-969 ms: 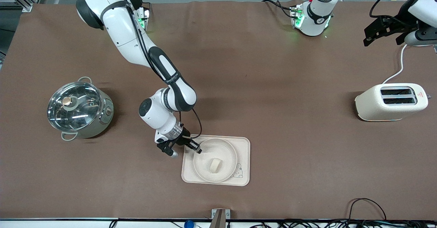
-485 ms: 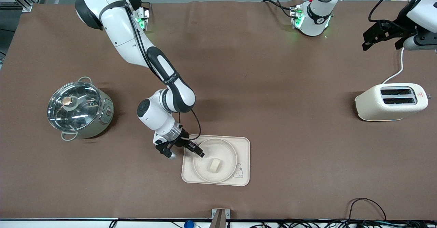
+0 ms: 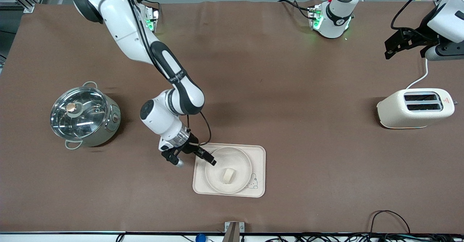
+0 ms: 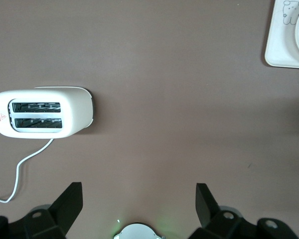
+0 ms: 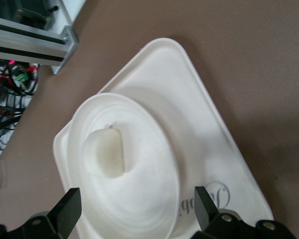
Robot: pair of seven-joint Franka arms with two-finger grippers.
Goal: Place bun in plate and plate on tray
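Observation:
The cream bun (image 3: 228, 175) lies in the round cream-white plate (image 3: 239, 162). The plate rests on the cream rectangular tray (image 3: 259, 153) with the bear drawing. In the right wrist view the bun (image 5: 108, 151) sits in the plate (image 5: 154, 199) on the tray (image 5: 199, 114). My right gripper (image 3: 194, 159) is open and empty, just above the tray's edge at the right arm's end, beside the plate's rim. My left gripper (image 3: 407, 46) is open and empty, up in the air over the table at the left arm's end; it waits. The tray's corner shows in the left wrist view (image 4: 279, 50).
A cream toaster (image 3: 415, 108) with a white cord stands at the left arm's end; it also shows in the left wrist view (image 4: 42, 113). A steel pot with a glass lid (image 3: 83, 115) stands at the right arm's end. Cables run along the table's near edge.
My right gripper has opened and risen slightly. The plate and bun have stayed on the tray. The left gripper has shifted slightly.

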